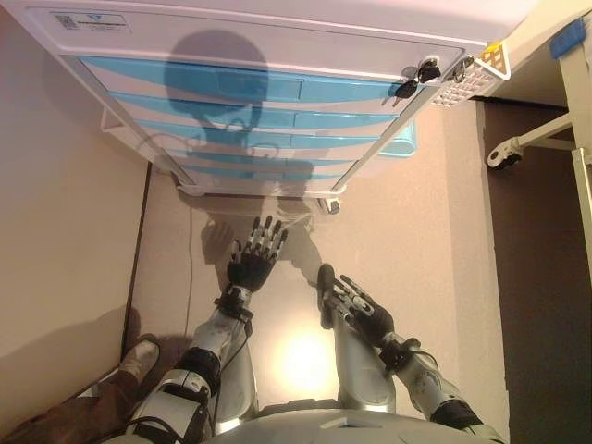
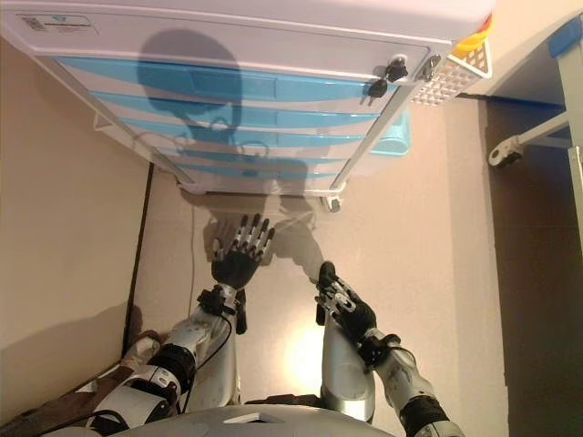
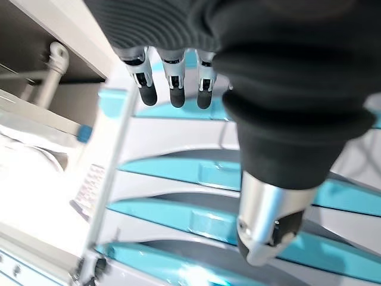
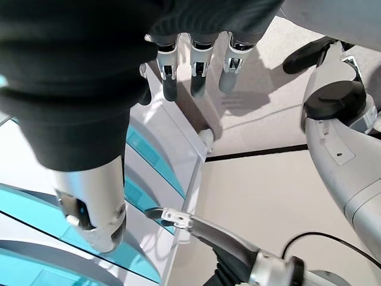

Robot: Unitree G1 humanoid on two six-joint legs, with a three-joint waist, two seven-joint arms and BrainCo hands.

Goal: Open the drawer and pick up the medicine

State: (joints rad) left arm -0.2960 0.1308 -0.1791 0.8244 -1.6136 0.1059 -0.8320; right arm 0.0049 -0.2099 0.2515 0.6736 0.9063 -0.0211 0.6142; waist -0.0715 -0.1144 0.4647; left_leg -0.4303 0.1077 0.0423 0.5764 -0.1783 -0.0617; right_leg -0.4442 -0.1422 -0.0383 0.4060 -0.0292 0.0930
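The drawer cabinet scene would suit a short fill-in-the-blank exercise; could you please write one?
1. The drawer fronts of the cabinet are ____ in colour.
2. All the drawers are ____.
3. The left hand and the right hand hold ____.
4. Keys hang near the cabinet's ____ corner.

Missing words: blue; shut; nothing; right

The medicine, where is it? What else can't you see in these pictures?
- Medicine: in no view; every blue drawer of the cabinet is shut, so what is inside is hidden.
- Cabinet: its far part is cut off by the top edge in both eye views.
- Both robot hands, left and right, are open and hold nothing.
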